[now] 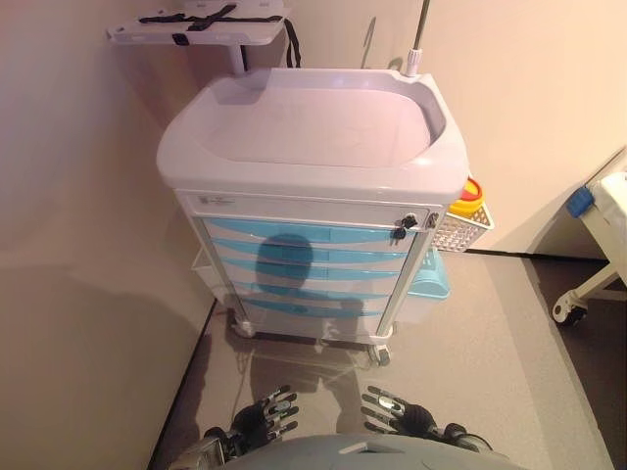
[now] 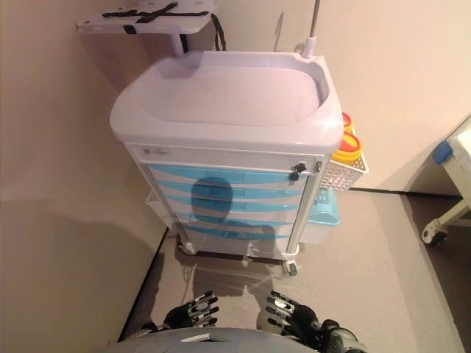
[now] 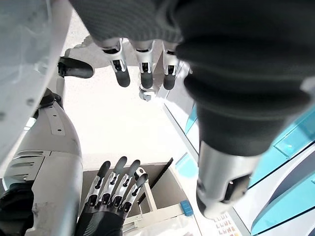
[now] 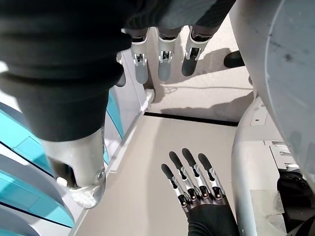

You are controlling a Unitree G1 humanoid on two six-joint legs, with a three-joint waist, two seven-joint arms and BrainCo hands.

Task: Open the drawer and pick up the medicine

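Note:
A white medical cart (image 1: 312,127) stands against the wall ahead, with a stack of several light-blue drawers (image 1: 306,235), all closed. A lock with keys (image 1: 403,227) sits at the top right of the drawer front. No medicine is in sight. My left hand (image 1: 265,416) and right hand (image 1: 397,411) are held in front of my body, well above the floor, well short of the cart, fingers straight and holding nothing. In the left wrist view my left hand's fingers (image 3: 142,64) point past the cart's blue drawer fronts (image 3: 290,147).
A white wire basket (image 1: 460,230) with a yellow and red container (image 1: 468,199) hangs on the cart's right side, above a blue bin (image 1: 429,279). A shelf with black straps (image 1: 201,24) sticks out behind the cart. A bed frame on castors (image 1: 588,284) is at far right.

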